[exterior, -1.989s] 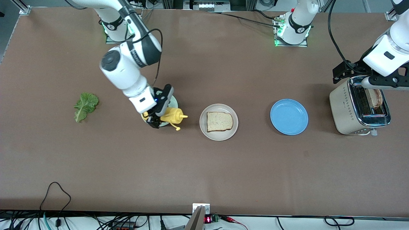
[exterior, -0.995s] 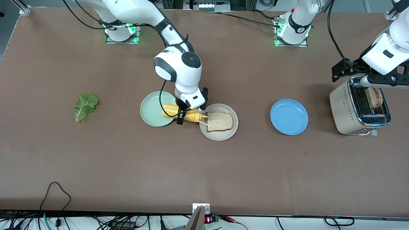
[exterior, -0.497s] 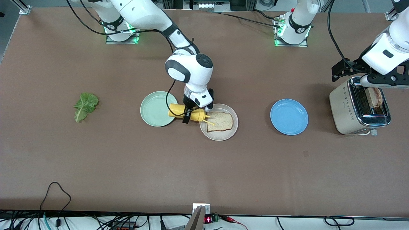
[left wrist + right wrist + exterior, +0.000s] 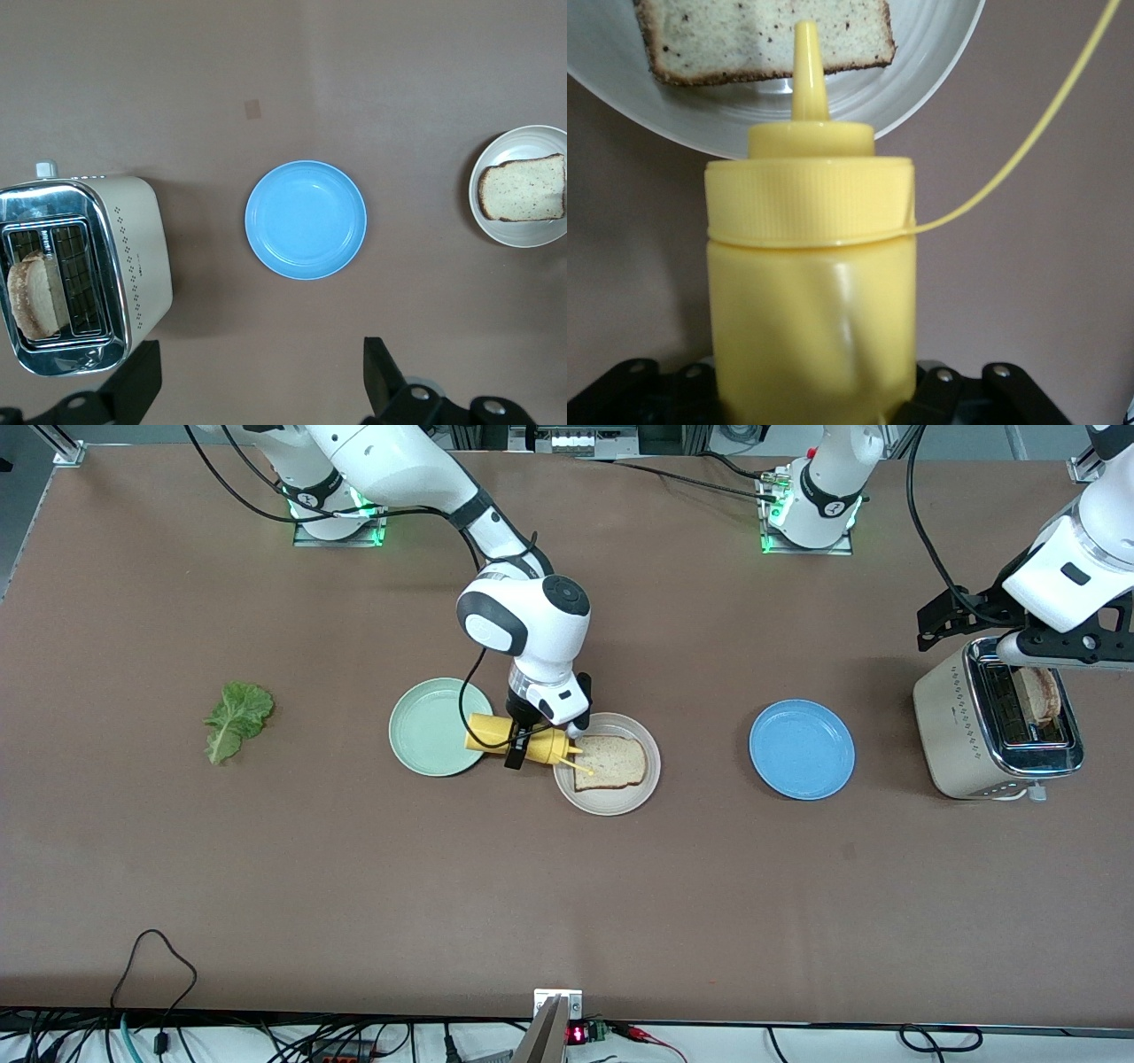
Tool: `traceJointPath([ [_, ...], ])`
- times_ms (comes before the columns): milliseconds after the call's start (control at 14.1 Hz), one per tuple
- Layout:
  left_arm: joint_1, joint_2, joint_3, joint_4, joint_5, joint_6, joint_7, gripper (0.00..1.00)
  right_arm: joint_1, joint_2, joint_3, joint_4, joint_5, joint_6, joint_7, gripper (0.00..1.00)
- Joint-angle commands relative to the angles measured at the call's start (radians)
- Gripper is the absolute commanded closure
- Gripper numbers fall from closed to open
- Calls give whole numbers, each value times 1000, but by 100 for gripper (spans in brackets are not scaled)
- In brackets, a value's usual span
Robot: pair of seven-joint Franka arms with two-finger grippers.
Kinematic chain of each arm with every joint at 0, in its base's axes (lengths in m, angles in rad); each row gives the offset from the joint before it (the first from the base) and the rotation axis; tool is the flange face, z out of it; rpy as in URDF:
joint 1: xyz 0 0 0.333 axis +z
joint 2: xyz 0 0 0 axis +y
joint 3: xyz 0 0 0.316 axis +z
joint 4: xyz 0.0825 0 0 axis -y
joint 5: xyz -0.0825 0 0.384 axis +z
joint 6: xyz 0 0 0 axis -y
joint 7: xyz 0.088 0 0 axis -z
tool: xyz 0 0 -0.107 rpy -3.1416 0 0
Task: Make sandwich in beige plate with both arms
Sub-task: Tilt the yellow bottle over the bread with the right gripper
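My right gripper (image 4: 516, 746) is shut on a yellow squeeze bottle (image 4: 527, 741), tipped on its side between the mint-green plate (image 4: 425, 726) and the beige plate (image 4: 611, 804). Its nozzle points at the one bread slice (image 4: 611, 762) on the beige plate. In the right wrist view the bottle (image 4: 811, 283) fills the space between my right gripper's (image 4: 815, 394) fingers, with its nozzle over the bread (image 4: 762, 35) and plate (image 4: 921, 80). A second bread slice (image 4: 1038, 695) stands in the toaster (image 4: 957, 726). The lettuce leaf (image 4: 237, 717) lies toward the right arm's end. My left gripper (image 4: 1032, 657) hovers open over the toaster.
A blue plate (image 4: 802, 748) lies between the beige plate and the toaster. The left wrist view shows the toaster (image 4: 133, 257), the blue plate (image 4: 306, 220), the beige plate (image 4: 523, 235) and my open left gripper (image 4: 257, 398). The bottle's cap tether (image 4: 1010, 168) hangs loose.
The right arm carried the yellow bottle from the mint-green plate to the beige plate's edge and tipped its nozzle toward the bread; it has held still for half a second. The left arm stayed.
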Motion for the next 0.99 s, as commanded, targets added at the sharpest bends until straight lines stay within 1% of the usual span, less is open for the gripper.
traceJointPath([
  [0,-1,-17,4,-3,-21,-37,18,0,9,-8,-13,32,-16,-23,18,65],
  [142,-1,-17,4,-3,-21,-37,18,0,-8,-37,-13,31,-3,-28,11,65],
  [213,-1,-17,4,-3,-21,-37,19,0,-17,-67,-10,24,-2,-46,7,65],
  [284,-1,-17,4,-3,-21,-38,19,0,-22,-95,-4,23,18,-83,-11,65],
  [426,-1,-19,4,-3,-21,-38,18,0,-25,-158,-3,15,134,-106,-81,65],
  [710,-2,-19,2,-3,-21,-40,18,0,-60,-290,-2,-34,265,-149,-228,65],
  [853,-4,-16,2,12,-21,-40,18,0,-105,-351,-2,-66,344,-149,-331,65],
  [924,-8,-16,2,14,-21,-40,18,0,-144,-397,-2,-98,424,-149,-418,65],
])
